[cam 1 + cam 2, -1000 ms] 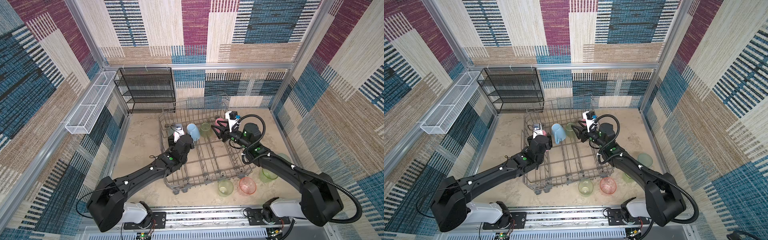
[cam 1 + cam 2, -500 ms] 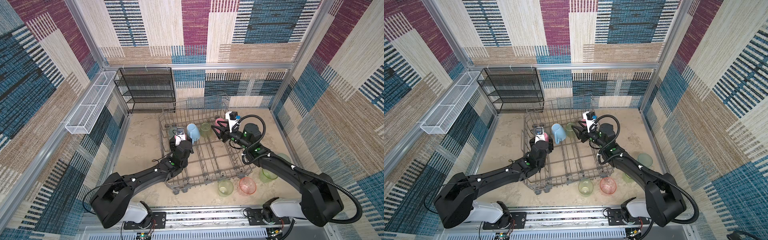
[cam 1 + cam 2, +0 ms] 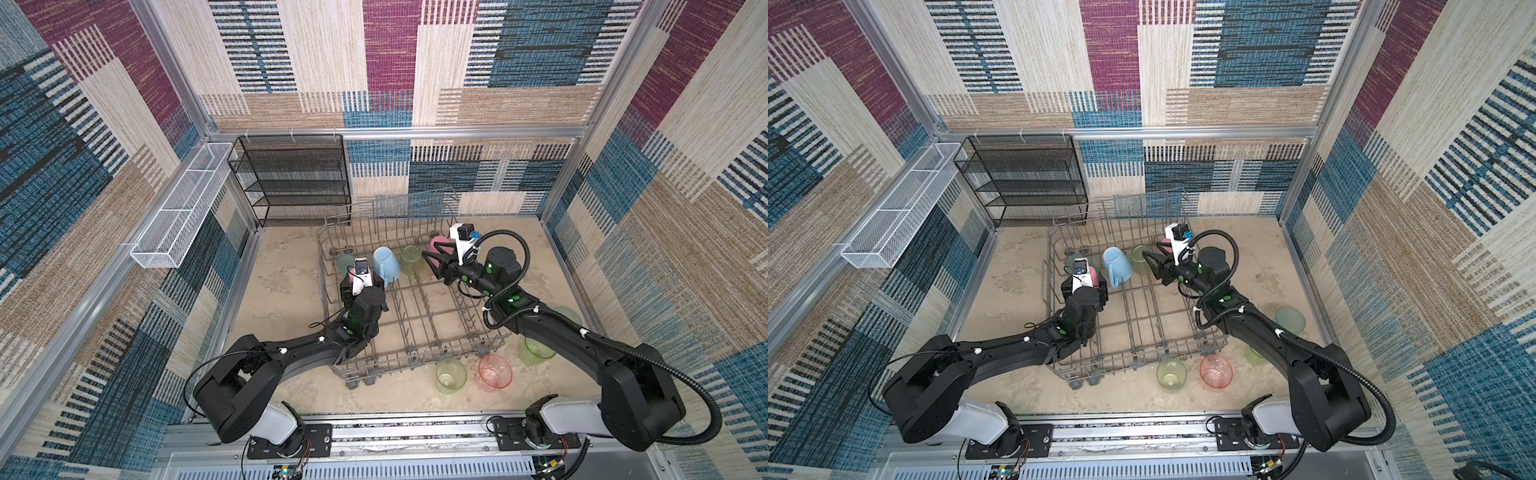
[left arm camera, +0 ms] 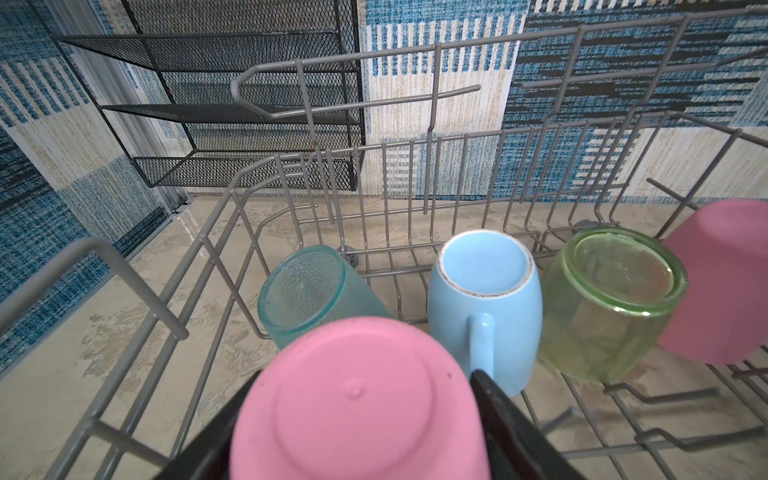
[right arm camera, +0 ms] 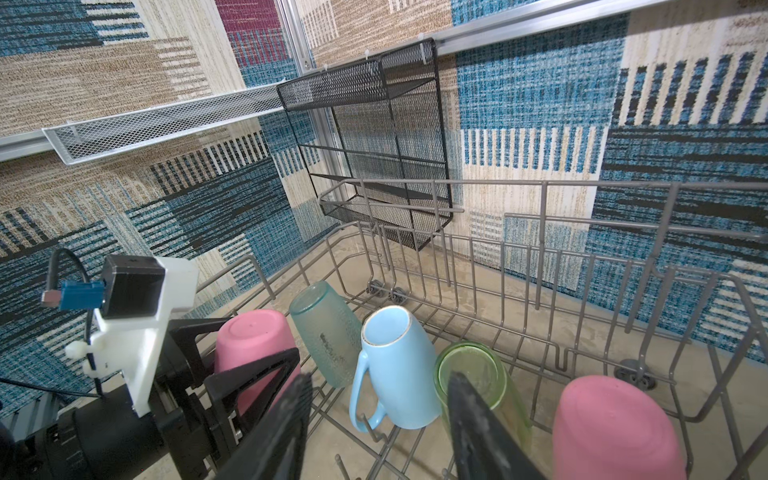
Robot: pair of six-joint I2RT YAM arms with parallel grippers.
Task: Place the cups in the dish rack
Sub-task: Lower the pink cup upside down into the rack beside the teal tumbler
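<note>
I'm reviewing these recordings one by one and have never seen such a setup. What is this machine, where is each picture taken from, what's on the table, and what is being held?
Two black robot arms with two-fingered grippers work over a beige table. Two pictures look down on the whole scene, almost identically. The other two come from a camera on each arm's wrist.

A grey wire dish rack stands in the middle. Leaning bottom up along its far side are a teal tumbler, a light-blue mug, a yellow-green cup and a pink cup.

The left gripper holds a second pink cup, bottom up, inside the rack. The right gripper is open and empty.

Outside the rack are a yellow-green tumbler, a pink-orange tumbler, a second yellow-green tumbler and a pale teal cup.
</note>
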